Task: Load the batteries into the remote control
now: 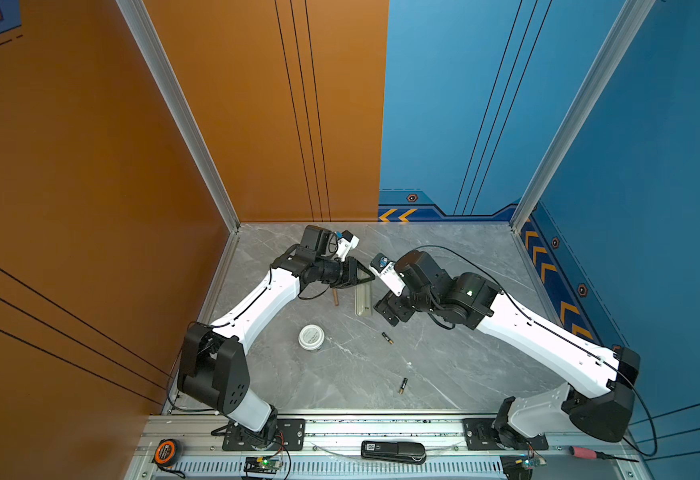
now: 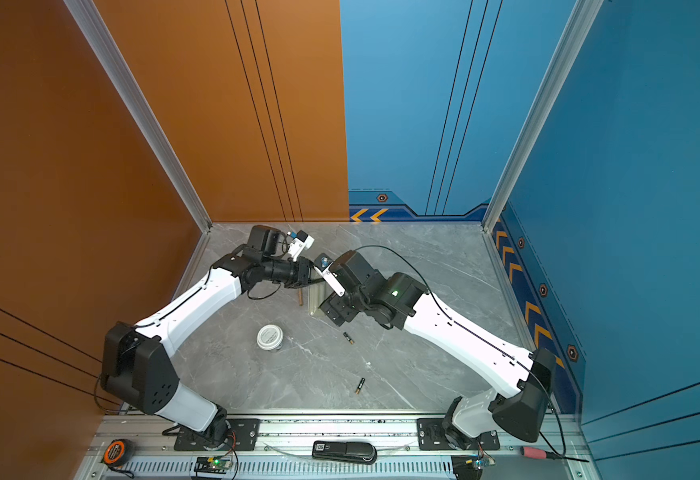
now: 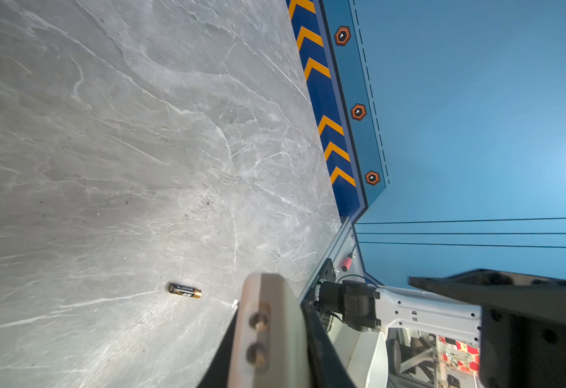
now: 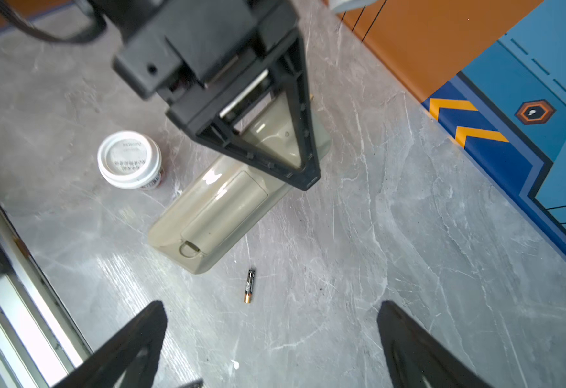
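Squinting at the print: the white jar point(image 4: 128, 159) has small dark lettering on its lid and the batteries point(image 4: 249, 286) carry a label, but I can't read any of it. The remote control point(image 4: 214, 208) hangs beige back up above the table point(image 1: 444, 374), cover on. One battery sits on the table below it, and the second battery point(image 1: 402, 385) is well apart toward the front rail. Reaching in high, the left gripper point(image 1: 368, 277) is clamped on the remote's far end. The right gripper point(image 4: 275, 336) hangs over the table near the closer battery, fingers spread wide, holding nothing.
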